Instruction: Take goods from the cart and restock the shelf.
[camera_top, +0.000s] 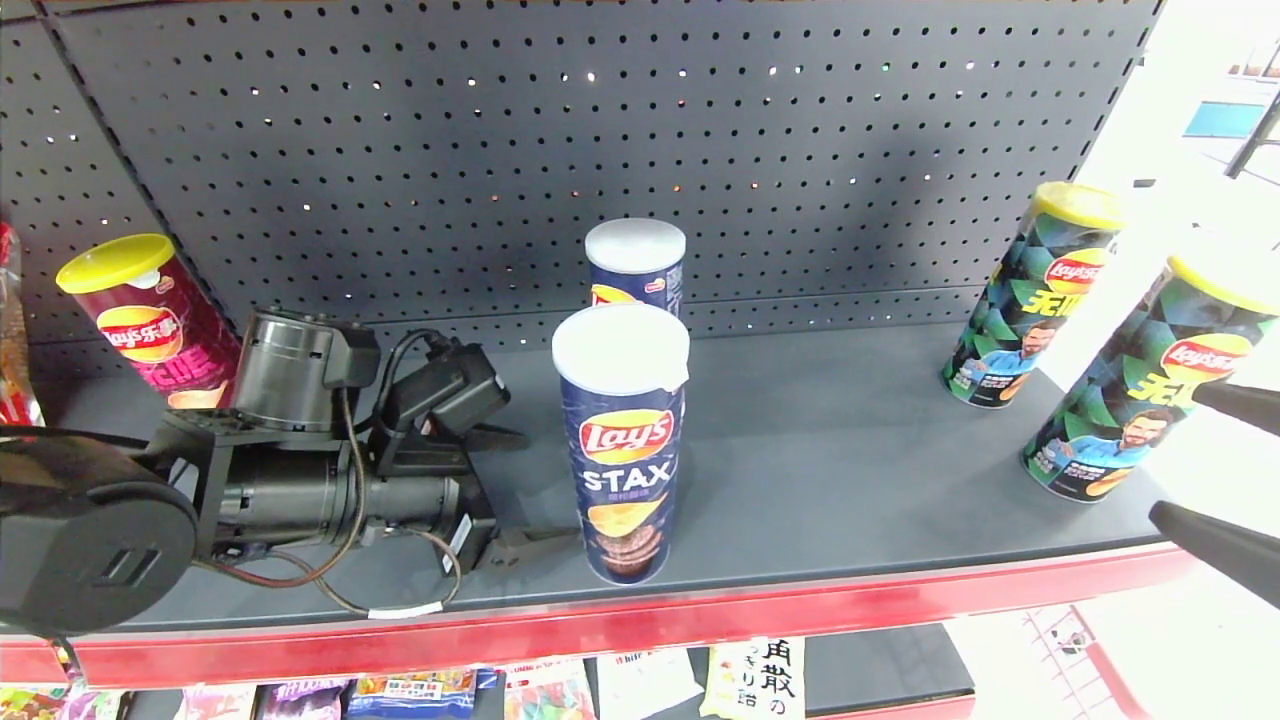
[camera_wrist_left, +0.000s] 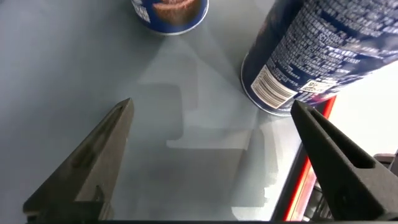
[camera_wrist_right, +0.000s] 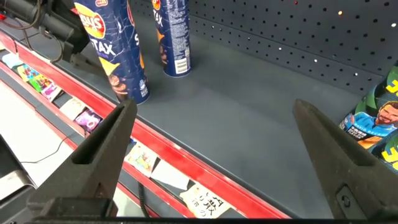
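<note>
Blue chip can (camera_top: 622, 450) upright on shelf (camera_top: 850, 450), left claw (camera_top: 548, 488) spread wide just beside it, empty, right claw (camera_wrist_right: 214, 106) released, empty

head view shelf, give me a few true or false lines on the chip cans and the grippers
1. The front blue can stands upright on the shelf. True.
2. The left gripper is shut on the front blue can. False: its fingers are open beside the can and hold nothing.
3. The pink can has a white lid. False: its lid is yellow.
4. The right gripper is open and empty. True.
5. A rear blue can stands behind the front blue can. True.
</note>
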